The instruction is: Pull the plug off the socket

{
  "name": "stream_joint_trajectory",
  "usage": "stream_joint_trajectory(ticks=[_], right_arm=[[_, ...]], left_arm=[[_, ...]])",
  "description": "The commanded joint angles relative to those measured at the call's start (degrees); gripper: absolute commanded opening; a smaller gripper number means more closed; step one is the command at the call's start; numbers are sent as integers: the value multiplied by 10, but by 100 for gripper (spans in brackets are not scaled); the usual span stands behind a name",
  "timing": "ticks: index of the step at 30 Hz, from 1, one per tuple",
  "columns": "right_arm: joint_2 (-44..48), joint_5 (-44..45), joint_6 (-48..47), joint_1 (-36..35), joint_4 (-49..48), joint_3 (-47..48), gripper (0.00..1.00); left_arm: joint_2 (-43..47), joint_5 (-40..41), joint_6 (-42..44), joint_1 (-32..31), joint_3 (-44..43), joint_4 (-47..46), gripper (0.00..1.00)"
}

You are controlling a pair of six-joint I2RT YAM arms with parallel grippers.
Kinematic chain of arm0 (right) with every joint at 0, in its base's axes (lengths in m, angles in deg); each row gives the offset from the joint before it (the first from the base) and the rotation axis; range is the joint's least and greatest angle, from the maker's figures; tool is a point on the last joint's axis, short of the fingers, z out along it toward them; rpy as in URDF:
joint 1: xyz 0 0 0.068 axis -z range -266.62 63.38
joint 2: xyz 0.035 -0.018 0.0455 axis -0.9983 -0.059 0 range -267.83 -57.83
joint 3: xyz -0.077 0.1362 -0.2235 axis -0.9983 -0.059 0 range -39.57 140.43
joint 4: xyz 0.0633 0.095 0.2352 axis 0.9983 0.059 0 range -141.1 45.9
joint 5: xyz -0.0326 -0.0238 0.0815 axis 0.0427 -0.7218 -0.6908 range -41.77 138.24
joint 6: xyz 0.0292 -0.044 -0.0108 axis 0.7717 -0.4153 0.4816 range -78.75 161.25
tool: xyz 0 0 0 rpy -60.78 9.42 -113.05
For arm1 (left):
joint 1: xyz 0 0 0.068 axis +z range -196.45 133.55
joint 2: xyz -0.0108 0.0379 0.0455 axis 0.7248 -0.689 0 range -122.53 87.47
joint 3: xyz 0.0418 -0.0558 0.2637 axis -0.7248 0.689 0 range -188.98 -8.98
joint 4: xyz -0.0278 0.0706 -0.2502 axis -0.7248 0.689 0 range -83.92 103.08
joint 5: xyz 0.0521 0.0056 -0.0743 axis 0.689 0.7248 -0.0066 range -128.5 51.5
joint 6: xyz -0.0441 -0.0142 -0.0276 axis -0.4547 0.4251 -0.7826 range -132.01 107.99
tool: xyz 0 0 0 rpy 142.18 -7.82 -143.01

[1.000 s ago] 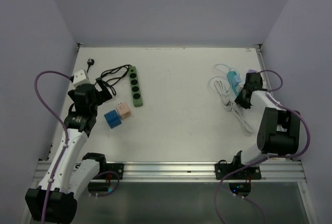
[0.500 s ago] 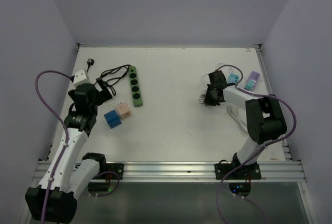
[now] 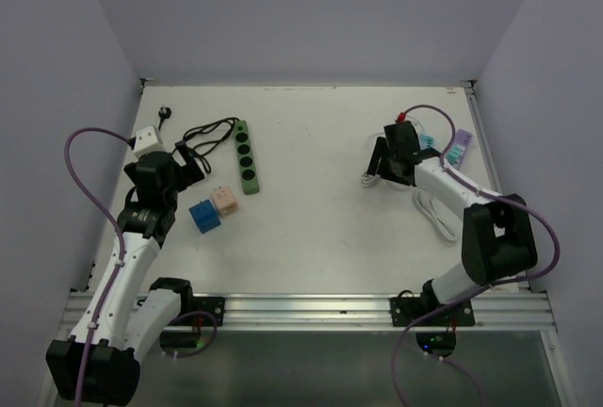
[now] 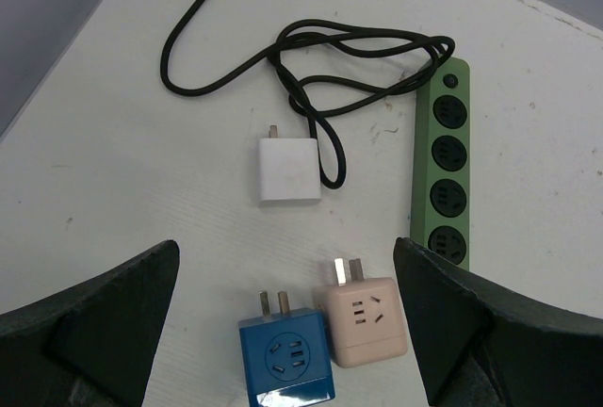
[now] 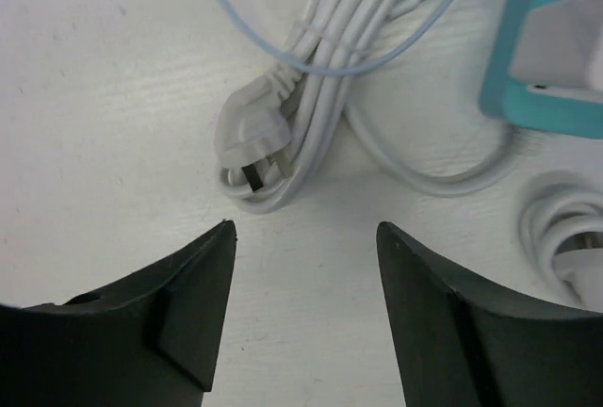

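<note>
The right gripper (image 5: pixel 306 233) hangs low over the table (image 3: pixel 311 228) with its jaws partly apart and nothing between them. Half a second ago it was clamped shut in nearly this spot, and a second ago the arm was far over by the right edge, beside the purple piece (image 3: pixel 461 140). So it has swung left and then let its jaws go.

Just ahead of the fingers lies the white plug (image 5: pixel 247 136), pins toward the gripper, at the end of the white cable (image 5: pixel 330 58). It rests loose on the table, in no socket. The teal socket (image 5: pixel 546 120) sits near, to the right of the cable. A pale part shows inside its frame, but I cannot tell whether that is a plug. The purple piece lies apart from it. My reading is that the pull is either done or not yet started on the teal socket; the opened jaws suit a fresh grasp.

The left gripper (image 4: pixel 287 266) hovers wide and holds nothing. It has not moved over the last second. Below it stand the blue cube (image 4: pixel 285 360) and pink cube (image 4: pixel 367 322), touching, their pins bare. Beyond them lie the white charger (image 4: pixel 289 170) and the black cord (image 4: pixel 311 58).

As for holders, the green strip (image 4: pixel 443 181) shows four sockets, all vacant. No bin or tray is in view.
</note>
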Motion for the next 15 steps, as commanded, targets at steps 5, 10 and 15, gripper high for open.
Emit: stream_joint_trajectory(ticks=[5,10,15], right_arm=[[25,100,-2,93,-2,10,82],[0,96,-25,122,-59,9,93],[-53,90,-41,128,-76,37,94]], left_arm=[[1,4,13,4,1,-23,100],[-1,4,14,4,0,-23,100],[-1,2,14,4,0,-24,100]])
